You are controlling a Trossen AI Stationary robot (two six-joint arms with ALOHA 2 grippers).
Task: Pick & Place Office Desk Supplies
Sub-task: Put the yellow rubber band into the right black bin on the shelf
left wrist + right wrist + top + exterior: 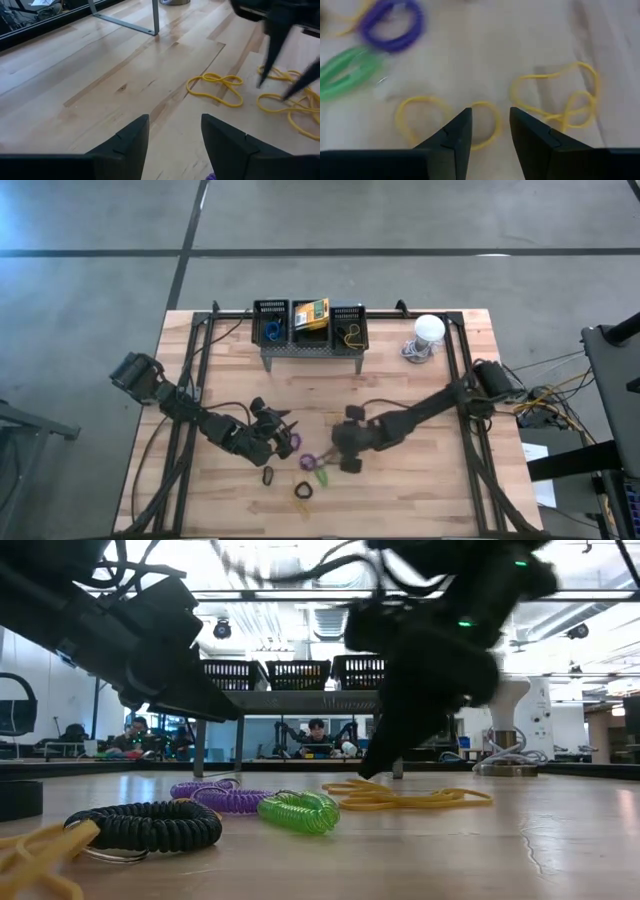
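Note:
Near the table's middle lie a purple loop, a green loop and a black loop. Thin yellow bands lie beside them. My right gripper is open and points down, its fingers standing over one yellow band, just above the wood. My left gripper is open and hangs low to the left of the loops, with bare table between its fingers. Three black mesh baskets sit on the grey stand. The middle one holds yellow-green crayon boxes.
A white dome-shaped object stands at the far right. Another black loop with a yellow band lies near the front edge. Cables run along both table sides. People sit in the room beyond the table.

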